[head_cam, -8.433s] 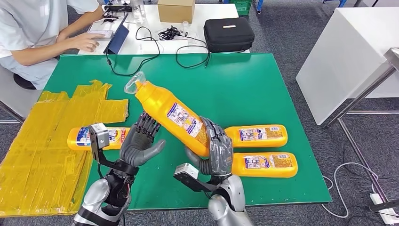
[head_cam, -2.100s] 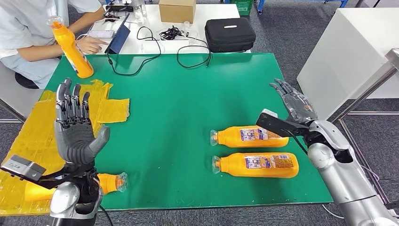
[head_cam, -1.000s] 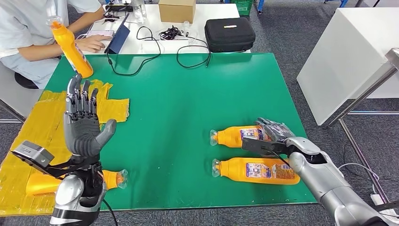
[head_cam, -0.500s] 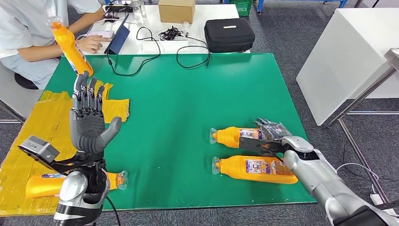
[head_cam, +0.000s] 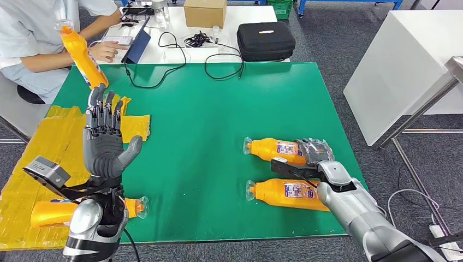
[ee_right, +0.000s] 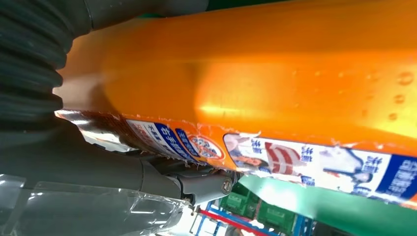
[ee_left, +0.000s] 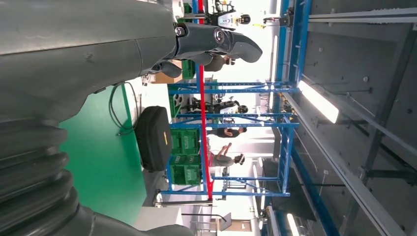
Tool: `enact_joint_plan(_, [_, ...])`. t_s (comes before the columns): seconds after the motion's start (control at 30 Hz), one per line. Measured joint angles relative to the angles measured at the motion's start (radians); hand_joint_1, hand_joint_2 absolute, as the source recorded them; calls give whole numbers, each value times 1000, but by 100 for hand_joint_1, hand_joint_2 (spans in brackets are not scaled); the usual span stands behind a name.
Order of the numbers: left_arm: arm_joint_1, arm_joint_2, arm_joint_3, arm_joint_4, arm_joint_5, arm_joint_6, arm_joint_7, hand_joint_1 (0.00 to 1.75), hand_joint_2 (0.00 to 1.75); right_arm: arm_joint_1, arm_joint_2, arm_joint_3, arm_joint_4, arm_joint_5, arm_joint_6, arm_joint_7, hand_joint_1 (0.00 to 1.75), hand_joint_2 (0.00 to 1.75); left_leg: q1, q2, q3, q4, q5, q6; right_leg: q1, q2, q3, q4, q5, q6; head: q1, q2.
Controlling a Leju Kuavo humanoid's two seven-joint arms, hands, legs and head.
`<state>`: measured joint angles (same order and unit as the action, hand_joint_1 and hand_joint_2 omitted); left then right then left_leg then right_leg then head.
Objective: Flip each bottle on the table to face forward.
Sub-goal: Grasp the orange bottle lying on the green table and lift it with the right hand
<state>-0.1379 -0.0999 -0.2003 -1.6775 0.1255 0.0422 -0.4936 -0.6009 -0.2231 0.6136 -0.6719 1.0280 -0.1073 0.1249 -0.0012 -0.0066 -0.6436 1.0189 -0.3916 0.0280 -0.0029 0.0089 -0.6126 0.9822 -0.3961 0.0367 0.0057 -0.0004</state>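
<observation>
Two orange bottles lie on the green table (head_cam: 218,120) at the right. My right hand (head_cam: 315,152) grips the farther bottle (head_cam: 271,148) at its base end; its clear cap points left and it is slightly tilted. In the right wrist view that bottle (ee_right: 295,73) is seen close up with my fingers (ee_right: 196,184) under it. The nearer bottle (head_cam: 284,192) lies flat, partly behind my right forearm. A third orange bottle (head_cam: 52,212) lies at the front left behind my left arm. My left hand (head_cam: 105,143) is raised upright with its fingers apart, holding nothing.
A fourth orange bottle stands upright on the back left table corner. Yellow plastic sheeting (head_cam: 43,142) covers the left side. A black case (head_cam: 265,39), cables and a cardboard box (head_cam: 205,11) sit on the white table behind.
My right hand has closed around the farther bottle and shifted it back and slightly left, tilting it. My left hand has risen a little.
</observation>
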Motion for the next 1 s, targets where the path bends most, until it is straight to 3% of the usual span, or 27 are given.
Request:
enact_joint_plan(0.33, [4,-2,0,0,-1,0,4,0,175,23,30,-76,-15,46,-40,2,175,175,0,-2,-2,0,0,0,0,0,-1,0,0,0,0,0])
enact_joint_plan(0.6, [20,-2,-4,0,22,-42,30,0,175,107,53,-213,-175,61,-195,-33,175,175,0,-2,-3,0,0,0,0,0,-2,0,0,0,0,0])
enact_joint_plan(0.9, [29,-2,-7,0,24,-50,35,0,175,150,65,-274,-264,56,-209,-40,175,175,0,-2,-3,0,0,0,0,0,-2,0,-1,0,0,0])
enact_joint_plan(1.0, [30,-2,-9,0,24,-62,50,0,175,176,71,-296,-301,30,-266,-69,175,175,0,-3,-3,0,0,0,0,-1,-2,0,-1,0,0,0])
